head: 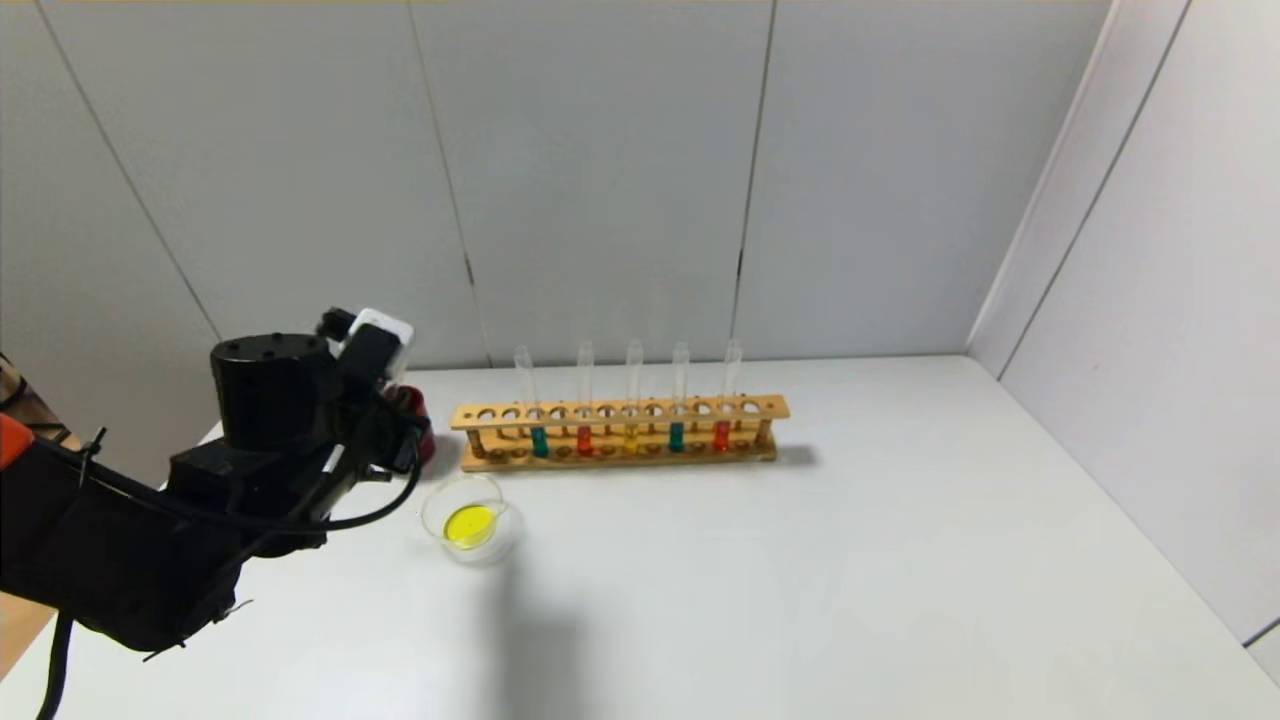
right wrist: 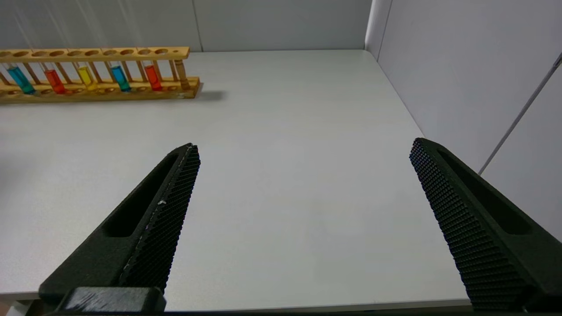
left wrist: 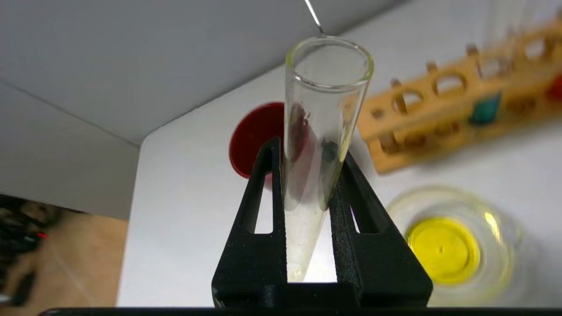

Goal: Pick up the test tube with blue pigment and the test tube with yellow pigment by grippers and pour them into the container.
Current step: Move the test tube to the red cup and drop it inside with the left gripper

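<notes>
My left gripper (left wrist: 307,160) pinches a clear, emptied glass test tube (left wrist: 322,109) between its black ribbed fingers. Just beside it sits the low round glass dish (left wrist: 505,228) holding yellow liquid; behind, a dark red cup (left wrist: 252,138), partly hidden. My right gripper (right wrist: 303,151) hangs spread wide over bare table.

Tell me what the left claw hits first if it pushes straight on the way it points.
Probably the grey wall behind the table, straight past the left claw and its empty test tube; depth is unclear.
</notes>
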Controlling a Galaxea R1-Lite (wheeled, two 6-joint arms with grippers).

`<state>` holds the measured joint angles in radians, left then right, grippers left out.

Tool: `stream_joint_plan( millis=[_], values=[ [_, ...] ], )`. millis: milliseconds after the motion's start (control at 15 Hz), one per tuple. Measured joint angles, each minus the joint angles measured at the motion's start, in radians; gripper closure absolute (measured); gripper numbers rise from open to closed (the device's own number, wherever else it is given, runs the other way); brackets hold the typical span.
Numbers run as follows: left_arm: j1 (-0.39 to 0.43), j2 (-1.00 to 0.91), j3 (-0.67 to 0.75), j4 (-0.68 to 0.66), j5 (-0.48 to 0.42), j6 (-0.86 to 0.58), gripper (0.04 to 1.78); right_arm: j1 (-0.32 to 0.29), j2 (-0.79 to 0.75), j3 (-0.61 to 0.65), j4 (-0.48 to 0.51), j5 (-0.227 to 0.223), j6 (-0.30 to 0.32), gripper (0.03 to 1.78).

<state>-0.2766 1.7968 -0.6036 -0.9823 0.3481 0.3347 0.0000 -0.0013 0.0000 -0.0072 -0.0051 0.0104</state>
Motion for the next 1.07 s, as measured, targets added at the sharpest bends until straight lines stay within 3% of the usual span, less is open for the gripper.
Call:
stream_joint_plan(
  millis=[400,800,1067],
  values=[
    [0.131,0.029,-0.206,0.048,-0.083,-0.135,1.49,0.000,0.000,0.000,0.000,0.000,0.000,0.06],
    [0.148,0.145,-0.386,0.074,-0.122,-0.177,1.49,0.000,0.000,0.000,0.000,0.000,0.000,0.06],
    [0.154,0.212,-0.415,0.074,-0.125,-0.195,1.49,0.000,0.000,0.000,0.000,0.000,0.000,0.06]
  ],
)
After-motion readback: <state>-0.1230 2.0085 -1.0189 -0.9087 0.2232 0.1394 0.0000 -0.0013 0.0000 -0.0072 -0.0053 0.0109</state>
